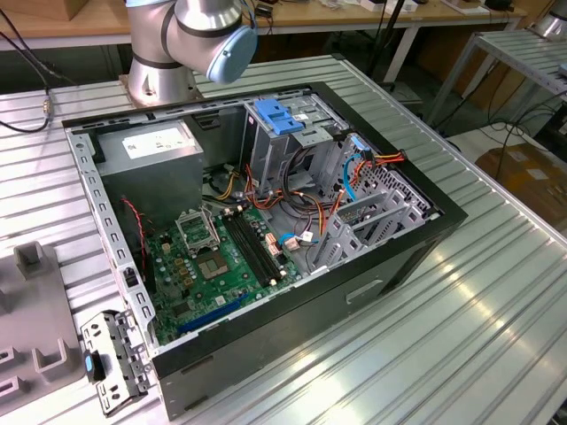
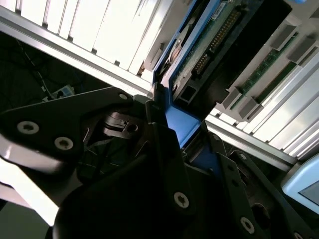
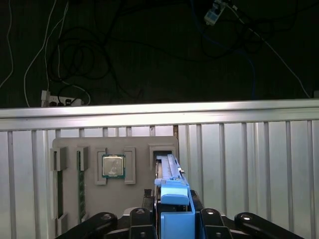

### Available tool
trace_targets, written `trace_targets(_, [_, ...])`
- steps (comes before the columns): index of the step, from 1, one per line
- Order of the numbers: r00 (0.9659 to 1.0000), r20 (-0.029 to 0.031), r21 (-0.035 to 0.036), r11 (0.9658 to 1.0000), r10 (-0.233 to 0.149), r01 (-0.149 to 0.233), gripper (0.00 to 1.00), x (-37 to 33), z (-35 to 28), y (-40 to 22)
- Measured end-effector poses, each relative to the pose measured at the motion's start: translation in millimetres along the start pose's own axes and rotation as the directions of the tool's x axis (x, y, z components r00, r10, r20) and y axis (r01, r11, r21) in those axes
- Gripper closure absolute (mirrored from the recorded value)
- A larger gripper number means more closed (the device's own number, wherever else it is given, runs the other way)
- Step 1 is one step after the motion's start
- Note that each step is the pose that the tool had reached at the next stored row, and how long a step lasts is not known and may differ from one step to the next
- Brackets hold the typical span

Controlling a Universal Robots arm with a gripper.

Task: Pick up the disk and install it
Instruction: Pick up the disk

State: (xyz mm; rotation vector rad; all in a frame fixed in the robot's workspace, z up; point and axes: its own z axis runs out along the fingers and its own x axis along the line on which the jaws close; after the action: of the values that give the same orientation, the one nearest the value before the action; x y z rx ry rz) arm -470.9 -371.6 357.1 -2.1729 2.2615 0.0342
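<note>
The disk [image 3: 172, 174] stands on edge at a slot of a grey parts holder [image 3: 137, 196] on the ribbed metal table. Its blue carrier rail [image 3: 174, 219] sits between my gripper's [image 3: 174, 224] black fingers [image 3: 144, 219], which press against both sides of it. In the second wrist view the disk's green circuit-board face [image 2: 214, 40] and blue rail [image 2: 182, 124] rise out of the gripper [image 2: 182, 132], which is shut on the rail. In the exterior view the open computer case [image 1: 266, 212] lies on the table, with the arm's base [image 1: 190, 40] behind it.
The holder also carries a processor chip [image 3: 113, 166] and memory sticks [image 3: 80, 186]. Inside the case are a green motherboard [image 1: 221, 257], a grey power supply [image 1: 151, 146], a metal drive cage with a blue latch [image 1: 276, 115] and loose cables [image 1: 354, 173]. The table edge [image 3: 159, 110] runs behind the holder.
</note>
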Motion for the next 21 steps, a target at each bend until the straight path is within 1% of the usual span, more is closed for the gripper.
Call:
trace_targets(5, [1.0,0.0,-0.0001,1.0,0.0,0.0,0.63,0.0,-0.2,0.0])
trace_targets(8, [1.0,-0.0001,-0.0002,1.0,0.0,0.0,0.63,0.0,-1.8,0.0])
trace_targets(10, [1.0,-0.0001,-0.0002,1.0,0.0,0.0,0.63,-0.1,-6.7,0.1])
trace_targets(14, [1.0,0.0,-0.0001,1.0,0.0,0.0,0.63,-0.2,-11.8,0.2])
trace_targets(19, [1.0,0.0,-0.0001,1.0,0.0,0.0,0.63,-0.4,-20.5,0.3])
trace_targets(21, [1.0,0.0,-0.0001,1.0,0.0,0.0,0.63,-0.4,-22.6,0.3])
